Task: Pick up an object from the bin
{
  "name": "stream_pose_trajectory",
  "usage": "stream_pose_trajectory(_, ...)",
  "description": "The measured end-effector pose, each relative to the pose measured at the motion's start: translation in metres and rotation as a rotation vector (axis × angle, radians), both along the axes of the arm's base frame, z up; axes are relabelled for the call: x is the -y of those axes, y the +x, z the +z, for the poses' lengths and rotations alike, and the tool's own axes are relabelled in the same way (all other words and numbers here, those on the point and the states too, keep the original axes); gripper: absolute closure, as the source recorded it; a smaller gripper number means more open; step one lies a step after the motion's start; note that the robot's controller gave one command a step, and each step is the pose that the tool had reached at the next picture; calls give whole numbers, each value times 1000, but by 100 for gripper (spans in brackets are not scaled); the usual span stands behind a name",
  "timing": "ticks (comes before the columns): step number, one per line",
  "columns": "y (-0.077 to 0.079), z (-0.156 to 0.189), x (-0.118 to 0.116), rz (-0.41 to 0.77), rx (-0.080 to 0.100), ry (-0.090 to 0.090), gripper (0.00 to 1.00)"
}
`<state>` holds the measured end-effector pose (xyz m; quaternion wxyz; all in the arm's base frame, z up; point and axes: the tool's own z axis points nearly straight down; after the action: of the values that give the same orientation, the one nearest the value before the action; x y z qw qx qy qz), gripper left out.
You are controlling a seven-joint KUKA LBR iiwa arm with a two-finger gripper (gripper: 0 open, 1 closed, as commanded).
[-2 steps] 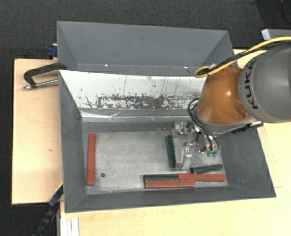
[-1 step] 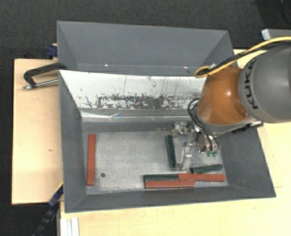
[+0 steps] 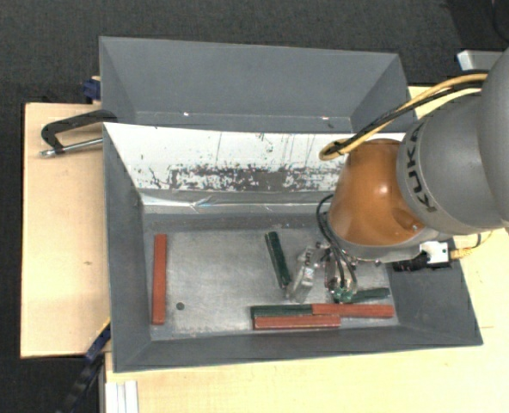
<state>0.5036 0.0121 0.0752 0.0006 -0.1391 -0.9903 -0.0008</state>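
My gripper [image 3: 323, 280] hangs low over the right part of the bin floor, below the orange cover. Its fingers stand a little apart with nothing seen between them. A dark green stick [image 3: 279, 260] lies just left of the fingers, running slantwise up and down. Below the gripper two red sticks lie along the bin's front wall, with a dark strip along the left one. A small green piece [image 3: 362, 294] pokes out just right of the fingertips, above the right red stick.
Another red stick [image 3: 159, 279] lies upright along the bin's left wall. A small dark dot [image 3: 180, 306] sits on the floor near it. The arm and its orange cover hide the bin's right rear corner.
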Motion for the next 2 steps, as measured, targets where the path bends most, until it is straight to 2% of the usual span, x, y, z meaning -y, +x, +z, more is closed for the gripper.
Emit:
stream_pose_trajectory(1, 0, 0, 0, 0, 2, -1, 0)
stream_pose_trajectory(2, 0, 0, 0, 0, 2, -1, 0)
